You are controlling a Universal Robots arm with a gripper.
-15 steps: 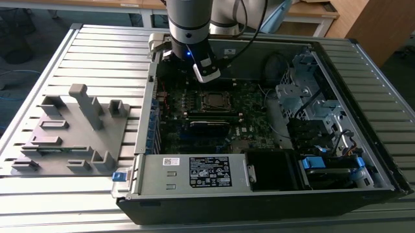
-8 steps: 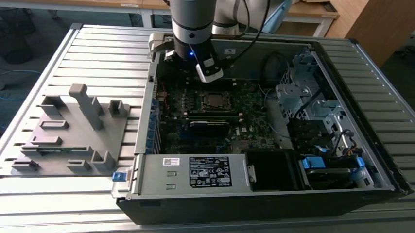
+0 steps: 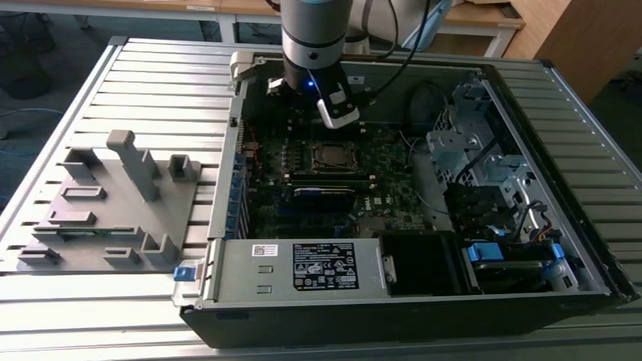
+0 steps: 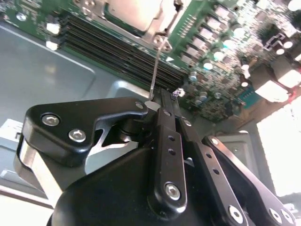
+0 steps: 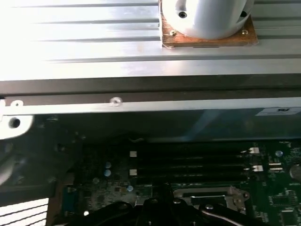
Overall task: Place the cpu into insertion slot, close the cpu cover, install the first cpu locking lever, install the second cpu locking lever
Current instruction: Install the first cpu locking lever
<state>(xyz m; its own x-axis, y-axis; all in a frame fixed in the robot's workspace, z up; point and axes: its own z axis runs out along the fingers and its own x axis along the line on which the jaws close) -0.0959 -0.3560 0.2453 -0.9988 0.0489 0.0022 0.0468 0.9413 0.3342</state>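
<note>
we saw the gripper (image 4: 153, 104) closed tight next to the thin locking lever (image 4: 157, 66), just beside the cpu cover (image 4: 162, 21). the cpu cover lay flat over the cpu (image 4: 128, 8).

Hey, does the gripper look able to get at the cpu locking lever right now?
Probably yes. In the second wrist view the locking lever runs from beside the cpu cover straight to the gripper, which seems closed beside the lever's end. Nothing stands between them.

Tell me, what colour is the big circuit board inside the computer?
Green; the motherboard shows it best in the second wrist view.
</note>
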